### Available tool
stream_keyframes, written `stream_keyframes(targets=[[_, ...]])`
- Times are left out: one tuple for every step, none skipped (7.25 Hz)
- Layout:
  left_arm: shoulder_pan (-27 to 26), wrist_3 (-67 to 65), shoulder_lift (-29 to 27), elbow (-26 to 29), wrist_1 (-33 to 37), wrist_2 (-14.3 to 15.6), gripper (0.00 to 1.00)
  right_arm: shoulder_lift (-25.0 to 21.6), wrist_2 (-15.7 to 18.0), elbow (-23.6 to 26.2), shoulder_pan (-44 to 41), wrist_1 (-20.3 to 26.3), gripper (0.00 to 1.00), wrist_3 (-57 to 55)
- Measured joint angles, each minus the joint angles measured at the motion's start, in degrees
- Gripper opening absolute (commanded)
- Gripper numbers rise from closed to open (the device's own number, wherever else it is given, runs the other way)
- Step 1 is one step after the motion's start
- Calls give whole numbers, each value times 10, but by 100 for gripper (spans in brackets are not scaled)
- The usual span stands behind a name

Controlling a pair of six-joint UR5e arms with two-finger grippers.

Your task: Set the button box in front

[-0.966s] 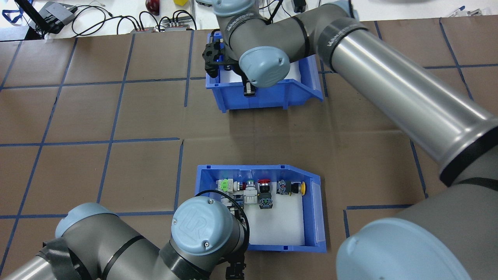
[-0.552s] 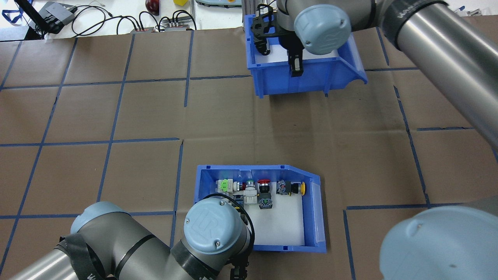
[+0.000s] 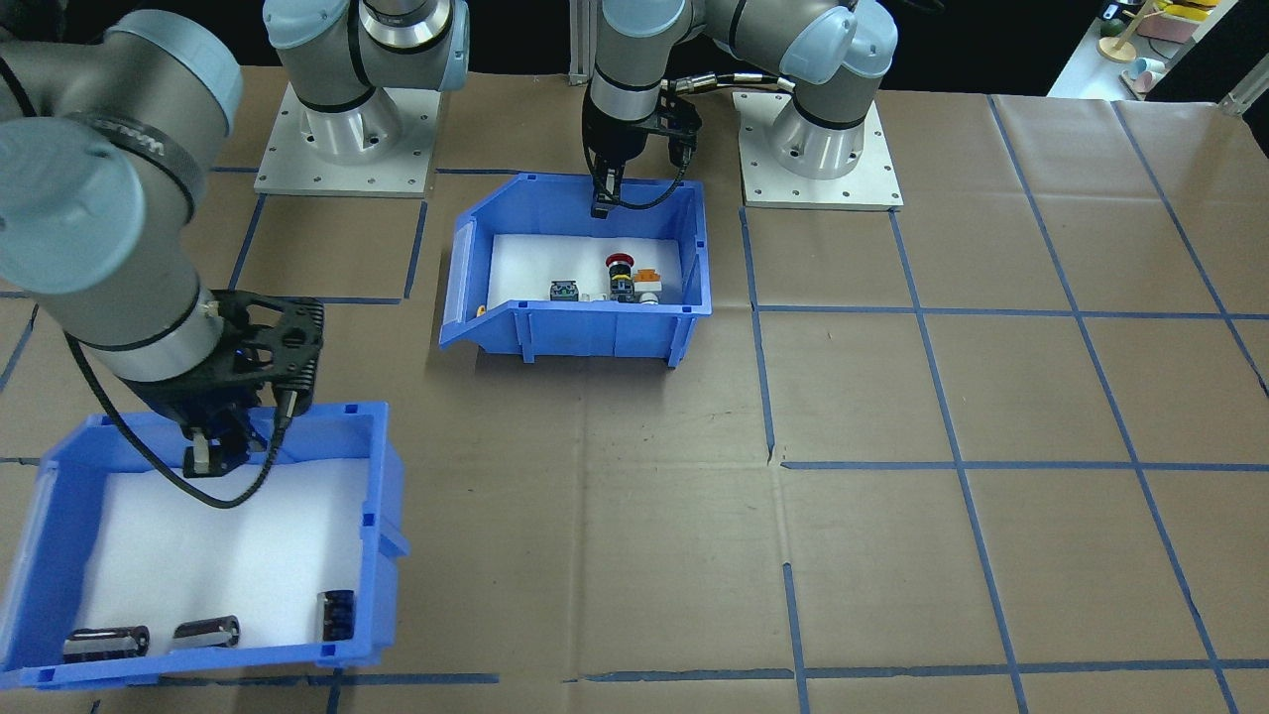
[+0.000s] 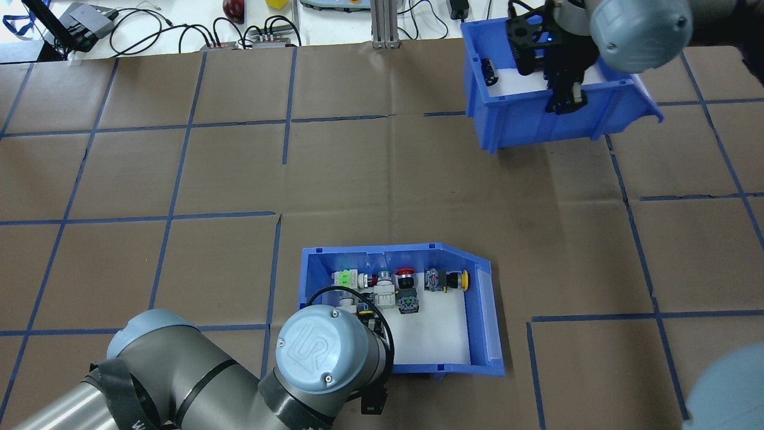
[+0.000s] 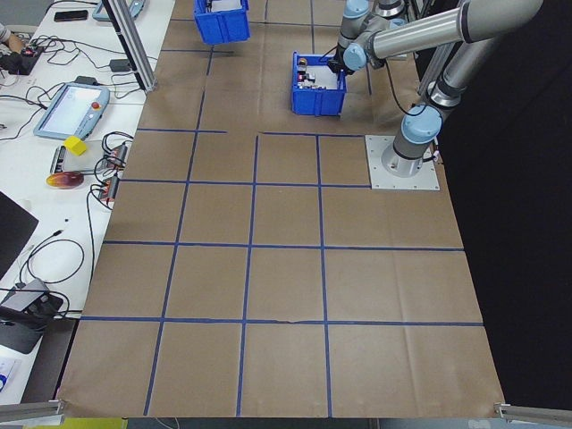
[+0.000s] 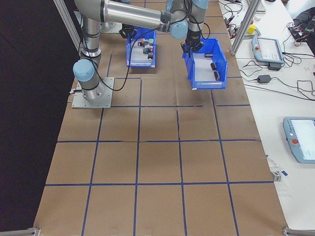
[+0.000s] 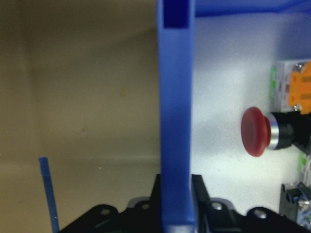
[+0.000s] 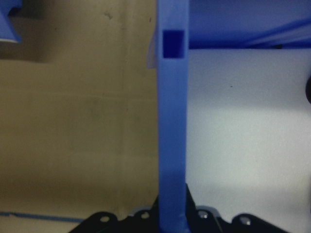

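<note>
Even, diffuse overhead lighting; soft shadows lie close beneath both bins. Mild glare streaks the right arm's metal tube [image 6: 133,11]. Both wrist views are soft-focused and dim along their lower edges; exterior views sharp

Button box [image 4: 484,334]: blue plastic bin, white liner, sloped open end. Held just above brown paper near robot base. Push-buttons clustered along far wall: red mushroom head [image 4: 406,273], yellow, green, possibly orange. Near wall clamped between gripper fingers.
</note>
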State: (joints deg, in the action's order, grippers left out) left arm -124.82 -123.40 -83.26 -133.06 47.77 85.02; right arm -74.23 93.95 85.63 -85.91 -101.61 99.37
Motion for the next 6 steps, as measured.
stream_keyframes(targets=[[13,12,6,6,-2,10,0,-31,-5,41,36,-3,8,35],[38,34,7,16,-1,21,0,-61,-11,79,64,-5,8,51],[77,67,0,30,1,25,0,-91,-14,118,84,-7,8,58],[114,100,-14,46,1,24,0,-120,-15,153,97,-10,8,62],[141,124,-43,73,0,21,0,-148,-16,187,111,-15,8,71],[153,133,-88,119,-1,19,0,-172,-18,217,124,-18,8,82]])
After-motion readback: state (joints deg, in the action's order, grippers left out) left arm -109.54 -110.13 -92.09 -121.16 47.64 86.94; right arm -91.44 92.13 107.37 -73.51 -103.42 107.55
